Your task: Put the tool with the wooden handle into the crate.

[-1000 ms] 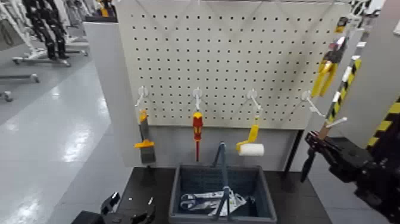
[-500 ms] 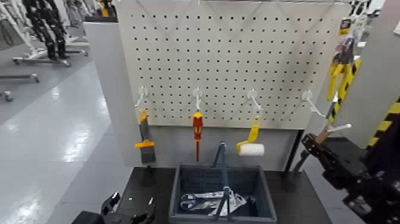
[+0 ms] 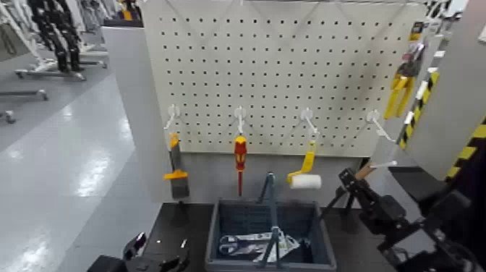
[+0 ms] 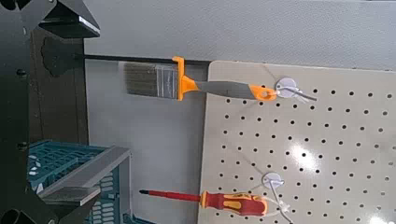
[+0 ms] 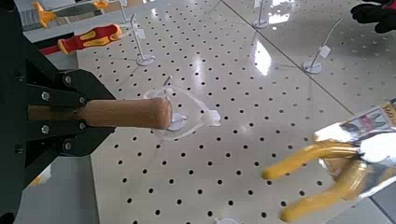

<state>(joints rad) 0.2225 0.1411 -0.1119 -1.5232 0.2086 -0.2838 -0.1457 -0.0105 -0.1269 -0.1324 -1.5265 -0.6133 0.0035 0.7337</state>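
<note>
Head view shows my right gripper (image 3: 351,178) above and to the right of the crate (image 3: 211,242), fingers pinching the tool with the wooden handle (image 5: 140,113), its dark blade slanting down towards the crate's right side. My left gripper (image 3: 158,253) waits left of the crate, fingers spread, holding nothing.

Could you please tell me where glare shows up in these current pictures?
Head view: whitish glare on the grey floor at left; left wrist view: a bright spot on the pegboard; right wrist view: bright patches on the pegboard and the clear packaging.
</note>
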